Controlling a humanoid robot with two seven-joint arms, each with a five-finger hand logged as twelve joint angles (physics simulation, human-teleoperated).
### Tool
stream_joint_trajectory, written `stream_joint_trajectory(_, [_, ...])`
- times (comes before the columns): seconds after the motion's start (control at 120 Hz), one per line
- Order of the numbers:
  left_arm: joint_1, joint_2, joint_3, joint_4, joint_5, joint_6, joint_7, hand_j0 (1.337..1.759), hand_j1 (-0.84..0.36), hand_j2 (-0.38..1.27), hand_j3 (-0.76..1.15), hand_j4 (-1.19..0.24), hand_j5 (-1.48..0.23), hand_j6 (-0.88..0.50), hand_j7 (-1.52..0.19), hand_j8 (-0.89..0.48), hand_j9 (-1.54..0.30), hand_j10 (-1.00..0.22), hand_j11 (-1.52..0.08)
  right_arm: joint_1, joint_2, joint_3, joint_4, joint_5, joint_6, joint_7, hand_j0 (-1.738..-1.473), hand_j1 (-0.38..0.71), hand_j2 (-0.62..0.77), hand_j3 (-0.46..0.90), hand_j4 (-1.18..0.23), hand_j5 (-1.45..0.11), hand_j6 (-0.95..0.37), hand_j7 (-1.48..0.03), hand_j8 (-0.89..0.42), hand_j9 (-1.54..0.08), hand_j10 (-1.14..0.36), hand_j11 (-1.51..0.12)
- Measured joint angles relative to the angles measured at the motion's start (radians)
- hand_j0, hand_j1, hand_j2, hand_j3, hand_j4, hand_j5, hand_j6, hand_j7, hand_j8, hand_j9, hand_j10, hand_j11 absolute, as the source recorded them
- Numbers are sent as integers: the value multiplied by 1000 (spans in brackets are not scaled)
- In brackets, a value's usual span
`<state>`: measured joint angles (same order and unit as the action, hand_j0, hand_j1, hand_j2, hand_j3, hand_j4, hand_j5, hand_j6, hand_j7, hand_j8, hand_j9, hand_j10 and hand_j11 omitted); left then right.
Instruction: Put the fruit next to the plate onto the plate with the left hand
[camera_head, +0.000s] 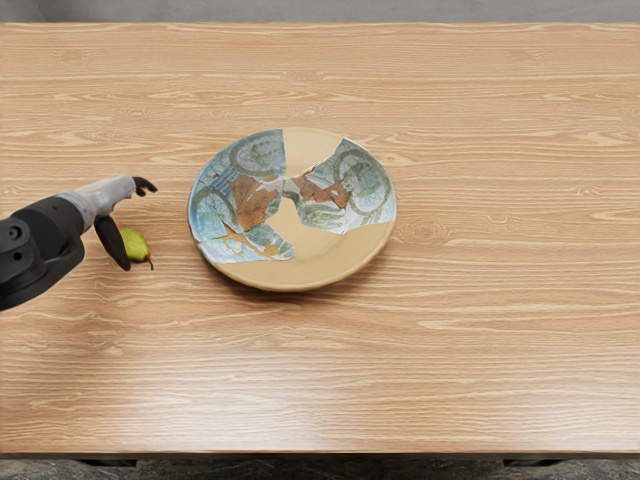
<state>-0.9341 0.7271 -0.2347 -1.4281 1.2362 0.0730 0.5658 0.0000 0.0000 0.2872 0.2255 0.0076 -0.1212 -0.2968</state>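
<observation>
Left arm enters low at the left edge. Left hand (108, 200) sits over the worktop (400, 380), fingers (112, 243) spread and gripping nothing. One dark finger points down right against the pear (135, 245). The pear lies on the wood, just left of the plate (330, 262) and clear of its rim. Right arm isn't visible.

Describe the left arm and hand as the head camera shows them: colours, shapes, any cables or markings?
The left arm is a bulky, rounded black casing with a circular joint cap on its side. It narrows into a smooth light grey wrist section and hand. The fingers that show are slim and black with rounded tips. No cables, markings or labels are visible.
</observation>
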Motion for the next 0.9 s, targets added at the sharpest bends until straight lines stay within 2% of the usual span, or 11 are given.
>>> stream_joint_trajectory(0.217, [0,0,24,0,2,2,6,1658,-58,73,0,-348,-446,-349,-445,-349,-445,-347,-445,0,0,0,0,0,0,0,-1658,-349,0,0,0,0,0,0,0,0,0,0])
stream_joint_trajectory(0.592, [0,0,41,0,-1,-1,17,1657,-245,113,0,-514,-668,-515,-668,-517,-668,-513,-668,0,0,0,0,0,0,0,-1658,-349,0,0,0,0,0,0,0,0,0,0])
stream_joint_trajectory(0.9, [0,-2,52,0,5,0,22,1654,-281,165,0,-617,-731,-524,-766,-460,-782,-588,-781,0,0,0,0,0,0,0,-1658,-349,0,0,0,0,0,0,0,0,0,0])
